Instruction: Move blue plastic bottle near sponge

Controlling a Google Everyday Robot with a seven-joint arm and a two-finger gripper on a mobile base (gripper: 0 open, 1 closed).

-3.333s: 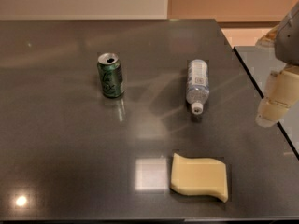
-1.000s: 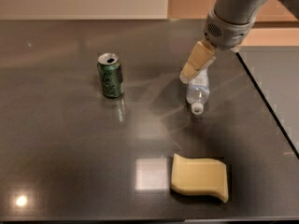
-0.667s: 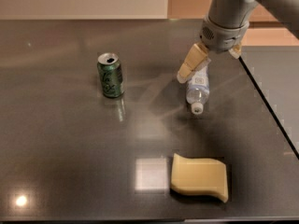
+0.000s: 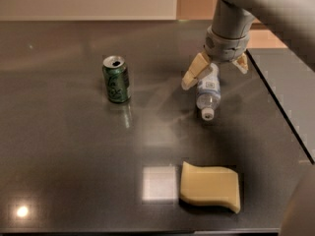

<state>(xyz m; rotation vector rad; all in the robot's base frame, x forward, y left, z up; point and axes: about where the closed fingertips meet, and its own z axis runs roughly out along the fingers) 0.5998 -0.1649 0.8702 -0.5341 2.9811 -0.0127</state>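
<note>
The blue plastic bottle (image 4: 208, 93) lies on its side on the dark table (image 4: 69, 146), white cap toward the front. My gripper (image 4: 215, 69) is right over the bottle's far end, open, with one tan finger (image 4: 195, 72) on its left and the other finger (image 4: 241, 62) on its right. The bottle's far end is hidden under the gripper. The pale yellow sponge (image 4: 210, 186) lies flat near the front edge, well in front of the bottle's cap.
A green soda can (image 4: 116, 79) stands upright left of the bottle. The table's right edge (image 4: 280, 107) runs diagonally close to the bottle's right. A bright light reflection (image 4: 158, 183) sits just left of the sponge.
The arm swung in from the right and came down over the bottle. The fingers now straddle the bottle's far end. Bottle, can and sponge have not moved.
</note>
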